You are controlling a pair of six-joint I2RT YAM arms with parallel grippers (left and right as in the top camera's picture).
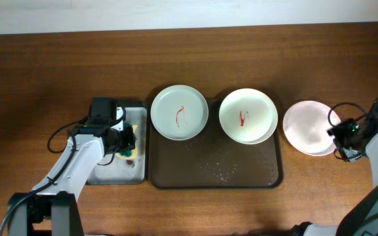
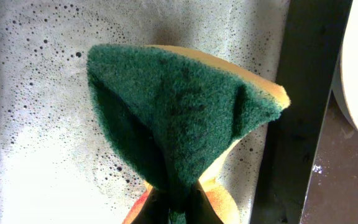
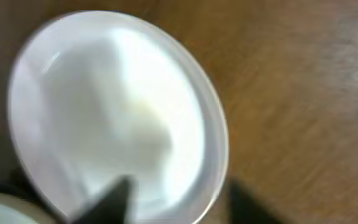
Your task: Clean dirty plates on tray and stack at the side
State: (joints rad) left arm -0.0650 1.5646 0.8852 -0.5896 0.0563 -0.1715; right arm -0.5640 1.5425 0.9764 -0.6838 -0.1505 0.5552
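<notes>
- Far left, nine o'clock of the wooden table (image 1: 38,78): small black-rimmed grey sponge tray (image 1: 104,172), wet and flecked with suds; contains only foam.
- Just above it: left gripper (image 1: 125,137), clamped on a soft yellow foam sponge (image 2: 179,118) with a green scouring face, folded into a cone by the squeeze. Squashy and light, probably soaked; best pinched mid-body, as here.
- Centre: large dark brown rectangular tray (image 1: 215,167), carrying two plates along its twelve o'clock edge; six o'clock half bare apart from pale specks or droplets.
- At the tray's eleven o'clock: pale mint-green round plate (image 1: 179,113), red squiggle near its middle, not yet wiped.
- At the tray's one o'clock: white round plate (image 1: 248,116), red smear at its centre, also unwiped.
- Both likely stiff, light and slick once wet; liable to skate under a pushing sponge, so worth bracing. Shallow lip the only real purchase: one finger under the rim, one over.
- At three o'clock, off the tray on bare wood: third white plate (image 1: 309,127), no red visible, seemingly clean.
- Beside that plate's three o'clock rim: right gripper (image 1: 338,133), fingers spread apart in the blurred wrist view, one over the bowl, one outside the rim, seemingly gripping nothing.
</notes>
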